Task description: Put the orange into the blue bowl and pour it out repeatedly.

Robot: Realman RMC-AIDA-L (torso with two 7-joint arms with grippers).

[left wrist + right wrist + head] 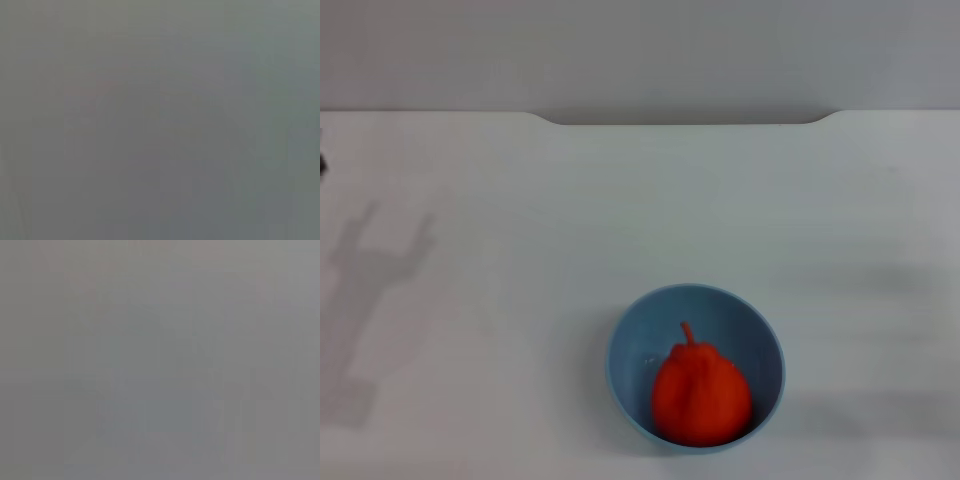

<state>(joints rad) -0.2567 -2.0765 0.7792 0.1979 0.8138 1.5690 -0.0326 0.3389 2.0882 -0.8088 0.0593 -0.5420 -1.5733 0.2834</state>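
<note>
Orange in bowl, right arm unseen

Orange [701,394] sits inside the blue bowl [625,352], stem up, toward the near wall. Bowl stands upright on the white table [500,180] (forked shadow at left). The left gripper is open; the right doesn't show, and its finger state cannot be told. Both wrist views are blank grey.

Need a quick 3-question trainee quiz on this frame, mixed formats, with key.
1. True or false: the orange lies on the table beside the bowl.
2. Which way does the orange's stem point? A) toward the table's far edge B) down into the bowl C) toward the camera
3. Fill in: a gripper-shaped ___ falls on the table's left side.

Key: 1 false, it sits inside the bowl; 2 A; 3 shadow.
</note>
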